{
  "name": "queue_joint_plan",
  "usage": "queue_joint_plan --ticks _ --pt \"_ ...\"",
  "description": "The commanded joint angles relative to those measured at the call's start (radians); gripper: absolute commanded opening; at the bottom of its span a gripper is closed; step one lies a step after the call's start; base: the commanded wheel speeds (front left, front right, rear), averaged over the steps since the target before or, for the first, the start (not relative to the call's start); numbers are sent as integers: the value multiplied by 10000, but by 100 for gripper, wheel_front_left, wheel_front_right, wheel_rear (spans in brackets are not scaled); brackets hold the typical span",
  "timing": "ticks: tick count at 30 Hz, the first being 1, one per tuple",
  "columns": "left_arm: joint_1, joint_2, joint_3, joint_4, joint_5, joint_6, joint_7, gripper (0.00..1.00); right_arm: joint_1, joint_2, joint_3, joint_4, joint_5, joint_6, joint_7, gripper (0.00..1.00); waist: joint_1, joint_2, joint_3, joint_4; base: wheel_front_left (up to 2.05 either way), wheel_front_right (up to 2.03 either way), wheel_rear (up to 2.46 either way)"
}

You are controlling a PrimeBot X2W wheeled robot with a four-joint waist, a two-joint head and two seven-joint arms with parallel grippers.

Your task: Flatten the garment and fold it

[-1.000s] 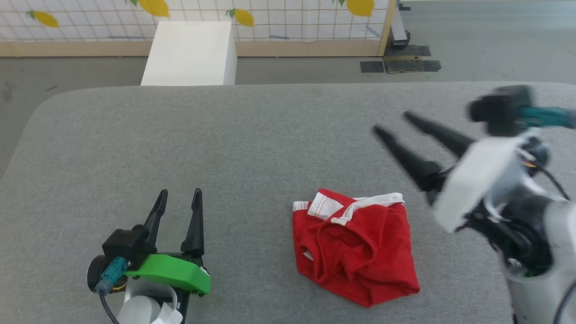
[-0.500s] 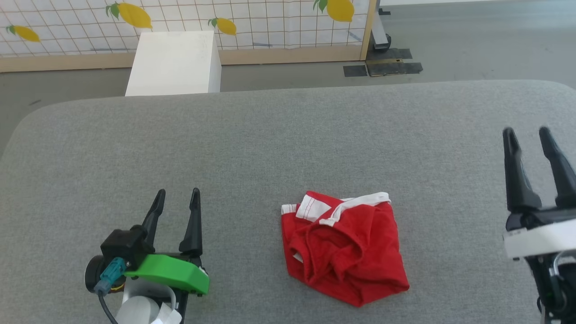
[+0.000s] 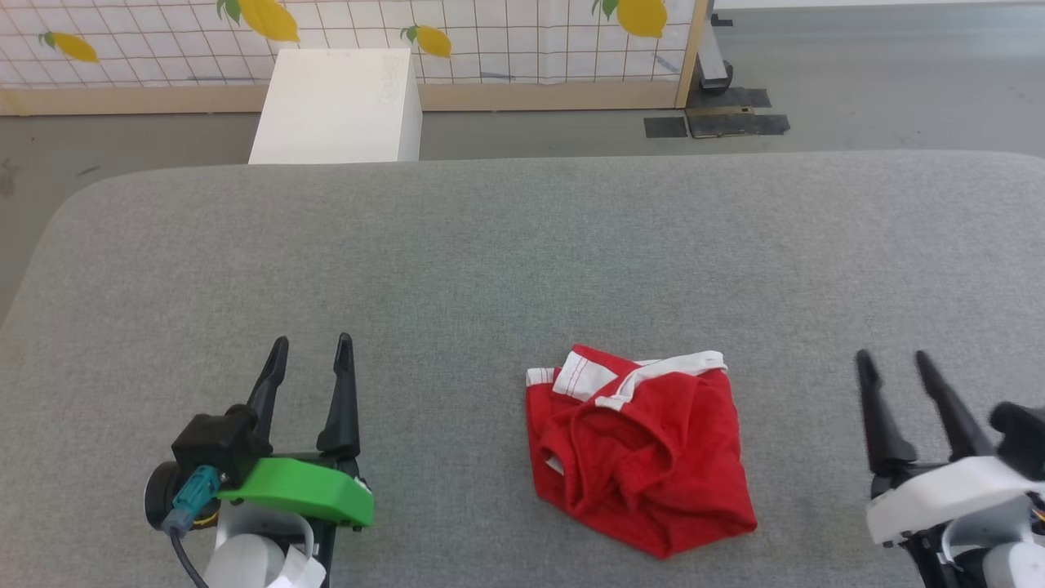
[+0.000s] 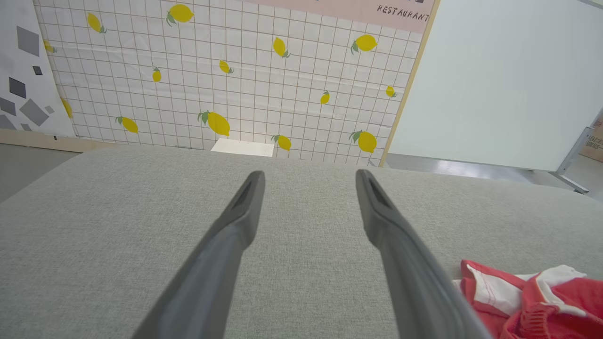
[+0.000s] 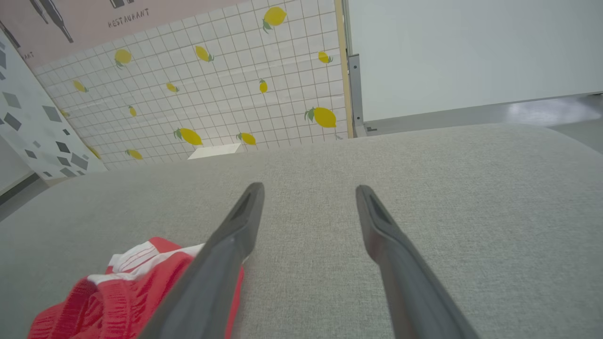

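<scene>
Garment (image 3: 641, 449) lies bunched, white trim farthest; left hand (image 3: 313, 351) and right hand (image 3: 894, 363) gape empty.

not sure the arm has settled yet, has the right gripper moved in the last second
Yes. The right gripper has swung back and rightward, away from the shorts. It was beyond their far edge, angled left; now it sits level with them, open, pointing straight ahead.
</scene>
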Motion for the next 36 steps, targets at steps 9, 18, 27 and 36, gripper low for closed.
queue_joint_plan --ticks 9,18,27,36 --pt "213 -73 62 16 48 53 -47 100 -1432 -661 1432 215 316 -13 5383 100 0 0 59 10 0 0 0" --pt "66 -110 -37 71 -9 14 -47 100 -2519 -318 2374 351 -381 -13 9961 100 0 0 347 317 0 0 0" --pt "-100 -136 -86 64 -44 -21 -47 100 -2849 32 2659 1196 -1311 -13 10737 100 0 0 721 742 0 0 0" --pt "-236 -155 -108 70 -86 -48 -47 100 -2634 166 3063 1872 -1324 -13 10606 91 0 0 921 955 0 0 0"
